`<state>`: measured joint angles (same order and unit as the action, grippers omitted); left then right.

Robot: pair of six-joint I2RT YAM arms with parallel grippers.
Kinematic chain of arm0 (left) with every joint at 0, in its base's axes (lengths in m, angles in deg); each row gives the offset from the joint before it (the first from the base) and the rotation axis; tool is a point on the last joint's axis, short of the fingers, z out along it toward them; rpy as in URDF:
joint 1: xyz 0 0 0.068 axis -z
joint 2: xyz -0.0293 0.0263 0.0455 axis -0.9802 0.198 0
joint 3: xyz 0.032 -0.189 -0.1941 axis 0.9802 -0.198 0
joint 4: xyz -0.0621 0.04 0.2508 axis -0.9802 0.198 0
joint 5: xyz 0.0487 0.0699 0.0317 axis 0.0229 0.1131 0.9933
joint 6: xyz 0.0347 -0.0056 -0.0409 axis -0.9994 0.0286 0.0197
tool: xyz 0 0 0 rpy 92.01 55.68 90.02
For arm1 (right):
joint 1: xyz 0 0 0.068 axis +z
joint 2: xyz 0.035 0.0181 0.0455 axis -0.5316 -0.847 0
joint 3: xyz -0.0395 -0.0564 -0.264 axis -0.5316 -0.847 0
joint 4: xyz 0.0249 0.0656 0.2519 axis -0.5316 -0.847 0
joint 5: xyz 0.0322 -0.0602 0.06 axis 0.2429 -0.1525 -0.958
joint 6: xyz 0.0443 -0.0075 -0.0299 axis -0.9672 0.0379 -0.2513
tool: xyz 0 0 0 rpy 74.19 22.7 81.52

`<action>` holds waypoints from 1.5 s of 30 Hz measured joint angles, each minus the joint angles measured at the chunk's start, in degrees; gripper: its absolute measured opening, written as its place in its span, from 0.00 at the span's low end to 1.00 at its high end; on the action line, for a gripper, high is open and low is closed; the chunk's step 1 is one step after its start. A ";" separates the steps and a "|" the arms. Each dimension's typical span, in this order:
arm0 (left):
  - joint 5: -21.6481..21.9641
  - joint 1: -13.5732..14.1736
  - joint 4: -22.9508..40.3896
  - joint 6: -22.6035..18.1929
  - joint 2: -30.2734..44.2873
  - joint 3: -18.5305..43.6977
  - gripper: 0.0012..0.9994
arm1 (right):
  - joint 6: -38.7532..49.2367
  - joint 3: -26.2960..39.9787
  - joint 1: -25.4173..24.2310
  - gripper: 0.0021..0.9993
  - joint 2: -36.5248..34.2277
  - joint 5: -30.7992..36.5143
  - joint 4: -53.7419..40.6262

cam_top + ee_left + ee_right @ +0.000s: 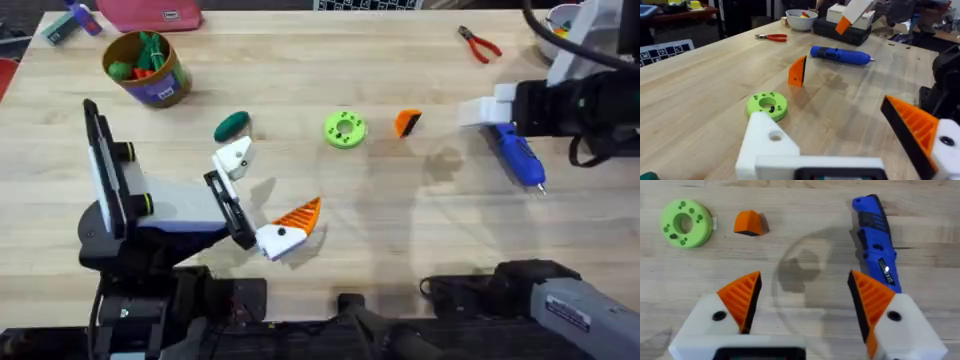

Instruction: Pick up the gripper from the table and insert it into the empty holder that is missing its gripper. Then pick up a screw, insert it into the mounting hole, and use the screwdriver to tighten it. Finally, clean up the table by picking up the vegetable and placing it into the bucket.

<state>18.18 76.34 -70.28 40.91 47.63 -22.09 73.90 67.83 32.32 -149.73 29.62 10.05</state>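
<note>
The bucket [147, 68] stands far left on the counter [300, 120], the vegetable [231, 125] lying near it. The left claw [258, 196] is spread wide, grasping nothing, one finger a bare white holder [235, 157]. A green disc [345, 130] sits between the vegetable and the gripper [407, 122]. Rightmost, the right claw [802, 305] hangs released just beside the screwdriver [520, 156]

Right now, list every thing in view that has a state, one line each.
gripper: loose on the table, not inserted.
holder: on the left arm, pad missing.
screwdriver: lying on the table, unheld.
vegetable: on the table, outside the bucket.
bucket: upright, toys inside.
left gripper: open, empty.
right gripper: open, empty.
</note>
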 joint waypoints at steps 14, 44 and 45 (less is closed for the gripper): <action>-0.01 0.00 0.00 0.00 0.00 0.02 0.99 | 0.00 -0.01 0.00 0.99 0.00 0.00 0.00; -0.19 0.00 0.02 0.01 0.01 0.00 0.99 | 2.05 31.84 15.03 0.99 -36.58 6.32 -15.56; -0.20 0.00 0.02 0.02 0.02 0.02 0.99 | 1.73 32.07 15.23 0.99 -37.59 6.49 -15.43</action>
<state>17.99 76.34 -70.26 40.93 47.65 -22.07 75.63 99.90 47.56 -187.32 36.11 -5.38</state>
